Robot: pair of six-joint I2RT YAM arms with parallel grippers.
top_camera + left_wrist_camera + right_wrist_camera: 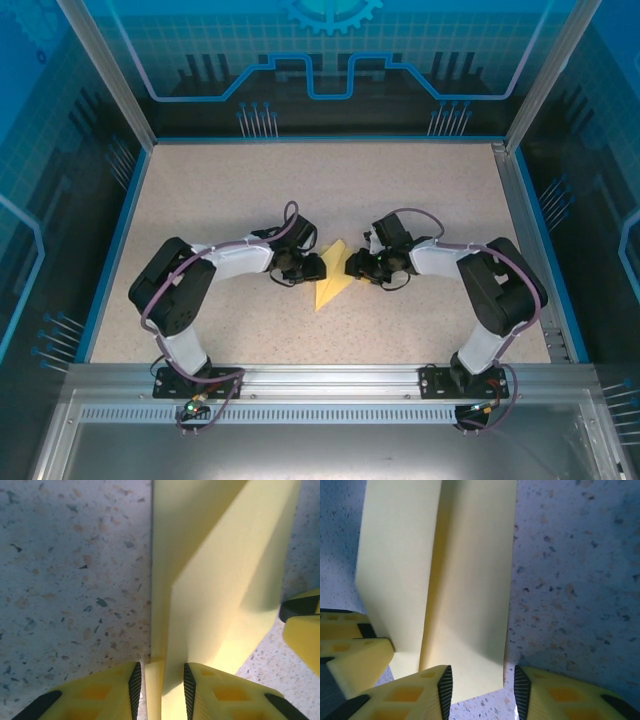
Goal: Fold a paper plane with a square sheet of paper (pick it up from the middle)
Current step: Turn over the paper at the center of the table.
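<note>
Paper plane (334, 280): smooth yellow creased dart, perhaps loose between left gripper (160, 676).

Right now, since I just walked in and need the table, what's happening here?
Both arms are working on a partly folded yellow paper plane lying on the table. The left gripper and right gripper face each other across it, jaws slightly apart, each straddling an edge. Neither clearly pinches it.

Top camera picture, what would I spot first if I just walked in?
The bright yellow paper plane in the middle of the speckled table jumps out first. Next come the left gripper and right gripper, nose to nose at it from either side, their arms bent like elbows.
</note>
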